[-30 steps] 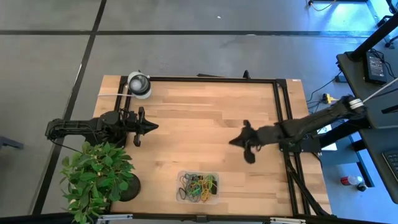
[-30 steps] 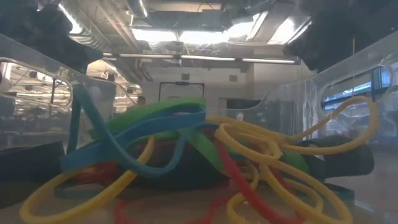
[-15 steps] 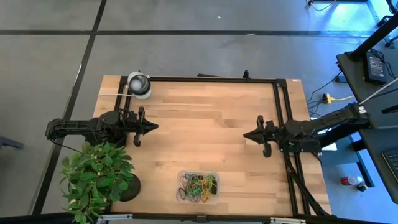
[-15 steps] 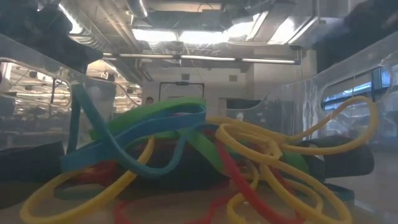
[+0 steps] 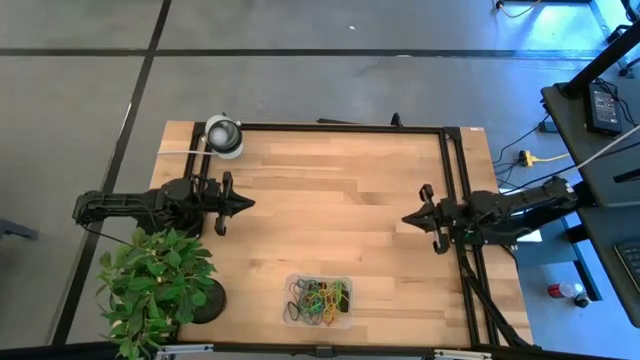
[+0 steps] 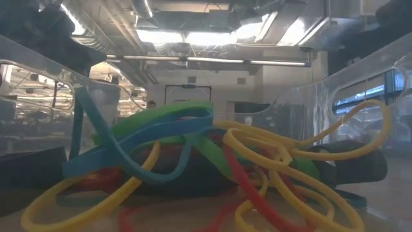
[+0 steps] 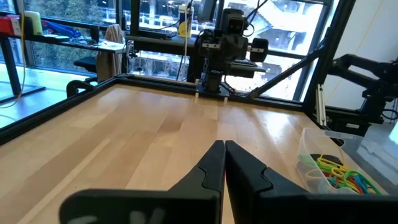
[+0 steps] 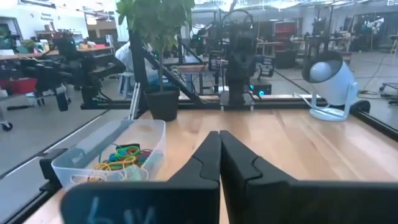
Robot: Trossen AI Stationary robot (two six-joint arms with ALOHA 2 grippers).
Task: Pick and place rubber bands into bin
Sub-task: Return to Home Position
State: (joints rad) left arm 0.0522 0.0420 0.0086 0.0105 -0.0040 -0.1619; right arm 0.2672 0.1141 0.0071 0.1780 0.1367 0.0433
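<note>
Retracting toward the table's right edge, the right gripper (image 5: pixel 411 217) is now sitting much nearer its own side than a second ago, when it was reaching out over the middle of the table (image 5: pixel 330 180). Its fingers are pressed together and carrying nothing; the right wrist view is showing them touching along their length. The left gripper (image 5: pixel 244 203) is waiting at the left side, not having moved across the frames, fingers likewise clenched on nothing.

The rubber bands (image 5: pixel 320 299) are lying in a tangled heap inside the bin (image 5: pixel 318 279), which is sitting near the front edge of the table, between the two arms. The low view is showing the yellow, green, blue and red loops in the same heap as before, so nothing is being disturbed. No loose band is showing on the bare wood in the high view. Judging from that, the picking is looking finished and the right arm is just going home.

Around: a potted plant (image 5: pixel 155 285) is standing at the front left corner, near the left arm; a round white-and-grey object (image 5: pixel 224 135) is sitting at the back left corner; a black frame rail (image 5: pixel 340 127) is running along the back and right edges. Nothing is blocking the right arm's path back.
</note>
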